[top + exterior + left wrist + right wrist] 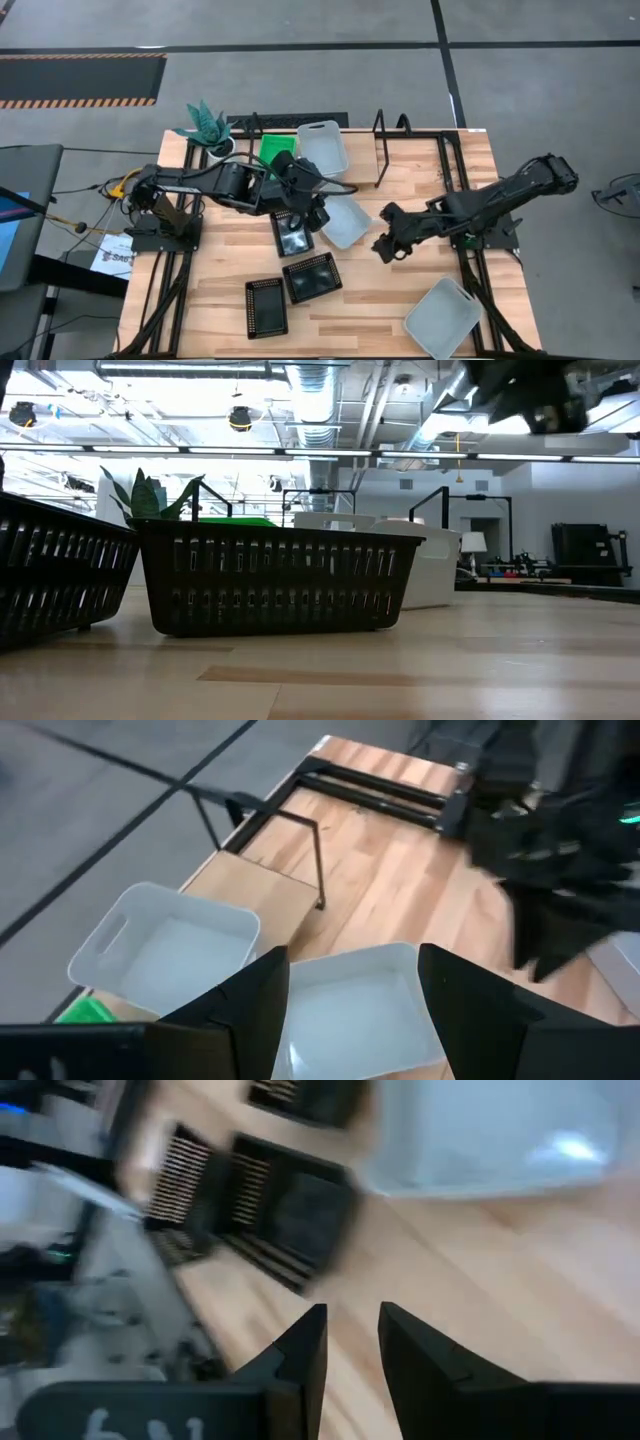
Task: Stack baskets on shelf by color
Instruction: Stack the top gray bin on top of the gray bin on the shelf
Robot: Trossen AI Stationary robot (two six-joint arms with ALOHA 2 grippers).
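Observation:
A white basket (323,146) and a green basket (274,148) stand on the shelf (380,150) at the table's far side. A second white basket (346,221) rests on the tabletop just in front of the shelf. My left gripper (314,208) hangs open above its left end; in the wrist view its fingers stand on either side of this basket (352,1005) without touching it. Three black baskets (292,233) (312,277) (266,306) lie nearer the front. My right gripper (386,246) is mostly closed over bare wood right of them, with nothing between its fingers (350,1350).
A third white basket (442,317) lies at the near right corner. A potted plant (208,127) stands at the far left by the shelf. Black frame rails (455,180) run along the table's right side. The second white basket lies between the two grippers.

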